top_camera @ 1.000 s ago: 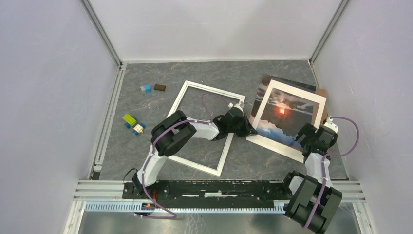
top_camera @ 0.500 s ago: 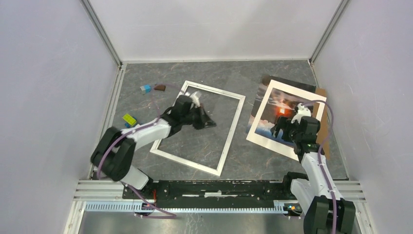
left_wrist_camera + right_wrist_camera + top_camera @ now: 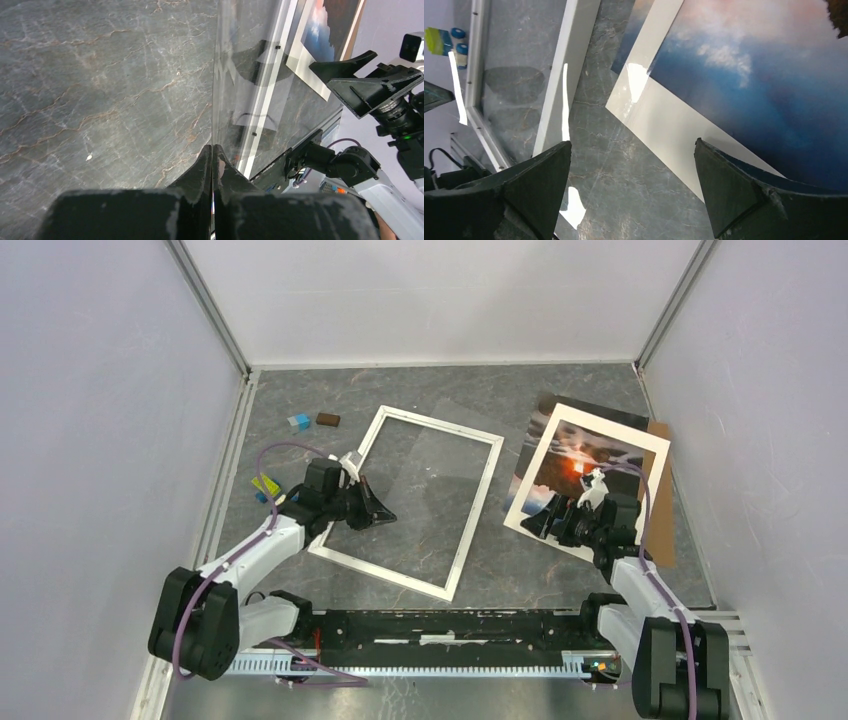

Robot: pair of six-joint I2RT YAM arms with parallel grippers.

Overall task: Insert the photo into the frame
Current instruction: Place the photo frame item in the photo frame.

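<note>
- Reaching in from the near edge, the left tool (image 3: 380, 513) hangs low over the frame's 9 o'clock side, inside the white rim, with its jaws pressed fully together.
- Seen from the left wrist, the closed tips meet the edge of a clear pane (image 3: 260, 75) held up above the frame.
- The right tool (image 3: 560, 523) sits at the photo's 7 o'clock corner with its jaws spread wide and nothing between them.
- In the right wrist view, one finger (image 3: 544, 175) is over bare grey counter (image 3: 609, 200) and the other is over the print's white border.
- The frame (image 3: 474, 518) lies flat at the middle of the counter, tilted clockwise, with marbled stone showing through it.
- The photo (image 3: 612, 452) lies picture-side up at the frame's 3 o'clock. It is just beside the frame, not in it.
- A brown backing board (image 3: 667, 540) pokes out from under the photo's far and right edges.
- A yellow-green block (image 3: 265, 483) rests at the frame's 9 o'clock.
- Farther back, at the frame's 10 o'clock, are a small blue block (image 3: 298, 421) and a brown block (image 3: 327, 420).
</note>
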